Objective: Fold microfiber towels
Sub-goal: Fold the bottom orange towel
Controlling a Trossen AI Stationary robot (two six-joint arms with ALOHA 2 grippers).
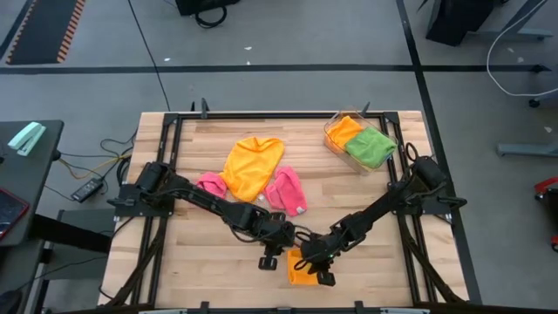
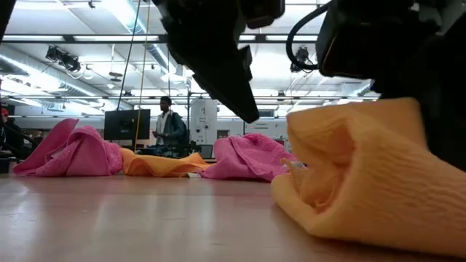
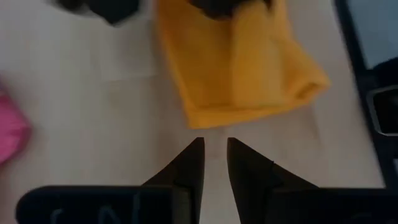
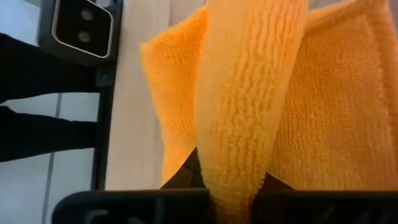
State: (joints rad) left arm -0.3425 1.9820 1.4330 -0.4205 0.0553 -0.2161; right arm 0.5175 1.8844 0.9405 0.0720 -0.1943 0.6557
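At six o'clock on the table (image 1: 209,262), the right gripper (image 1: 316,267) pinches a fold of the orange towel (image 1: 302,269). The left gripper (image 3: 214,163), at the towel's nine o'clock, stands narrowly parted and empty.

Left pincer (image 3: 214,163) poised over a folded orange towel (image 3: 239,65) on the wooden table (image 3: 81,124).

The pincer's two dark fingers (image 3: 189,171) stand narrowly parted with bare wood showing between them, their tips just short of the towel's near edge and not touching it. Dark parts of the other arm (image 3: 99,7) rest at the towel's far side. A pink cloth (image 3: 11,134) lies well off to one side of the fingers.
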